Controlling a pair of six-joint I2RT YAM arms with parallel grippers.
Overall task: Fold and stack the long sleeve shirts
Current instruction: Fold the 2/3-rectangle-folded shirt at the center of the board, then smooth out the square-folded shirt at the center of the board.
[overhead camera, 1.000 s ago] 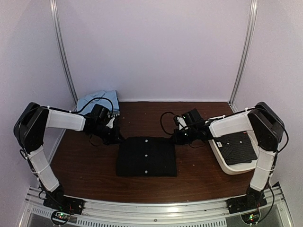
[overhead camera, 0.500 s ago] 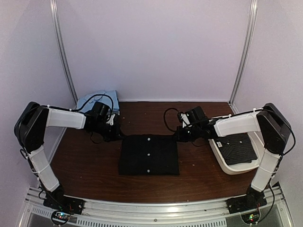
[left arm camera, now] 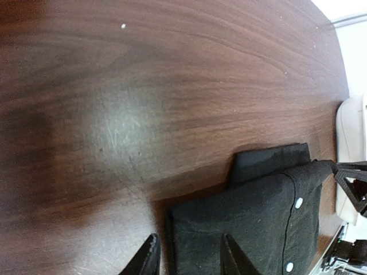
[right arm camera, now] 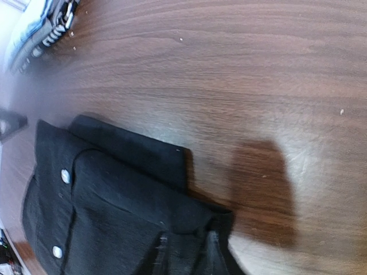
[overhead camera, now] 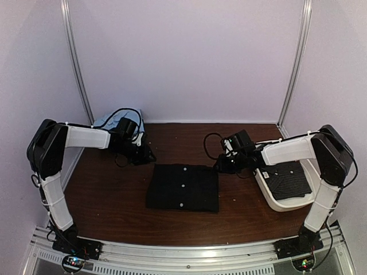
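Top external view. The plain black shirt (overhead camera: pixel 183 188) lies folded in a rectangle at centre frame on the brown counter (overhead camera: pixel 114 197), with its white buttons in a line down the middle. My left claw (overhead camera: pixel 146 156) sits just off its upper left corner, and my right claw (overhead camera: pixel 220 166) is at its upper right corner. At the right of the frame a white tray (overhead camera: pixel 267 188) holds the second, dotted shirt (overhead camera: pixel 289 179), folded. A pale blue cloth (overhead camera: pixel 109 121) is bunched at upper left against the back wall.

Left wrist view. My left claw (left arm camera: pixel 189 260) shows at the bottom edge with its fingers clearly apart, moderately wide and clamped on nothing. The left edge of the black shirt (left arm camera: pixel 252 220) runs under the gap. Two buttons (left arm camera: pixel 298 202) show at lower right. At the right edge, the shirt's far corner is drawn out to a point that meets one of my right claw's fingers (left arm camera: pixel 348 175).

Right wrist view. My right claw (right arm camera: pixel 186 255) is at bottom centre, narrow, with only a slim gap. Dark cloth of the shirt (right arm camera: pixel 114 209) fills that gap, and I cannot tell whether it is pinched. The collar flap (right arm camera: pixel 132 148) pokes out toward the bare wood.
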